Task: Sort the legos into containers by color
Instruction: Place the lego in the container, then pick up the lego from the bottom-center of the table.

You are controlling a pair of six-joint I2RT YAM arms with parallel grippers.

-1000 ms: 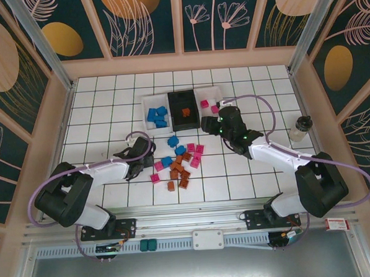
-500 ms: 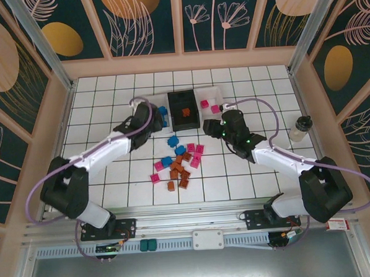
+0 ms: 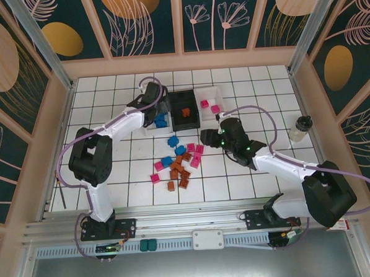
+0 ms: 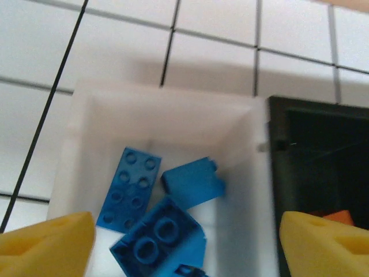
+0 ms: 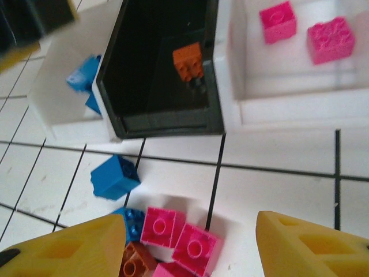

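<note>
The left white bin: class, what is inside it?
Blue bricks, at least three, lie in the white bin. From above, the left gripper covers part of it, so the full count is hidden.

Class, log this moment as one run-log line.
left gripper: open, over white bin holding blue legos | right gripper: open, over loose pink legos | black bin: orange lego inside

Blue brick (image 4: 187, 271) cut by the left wrist view's bottom edge, orange brick (image 4: 341, 217) half hidden behind a fingertip (image 4: 328, 245) of the left end effector (image 4: 185, 231), black bin (image 4: 323, 153) cropped at right.
</note>
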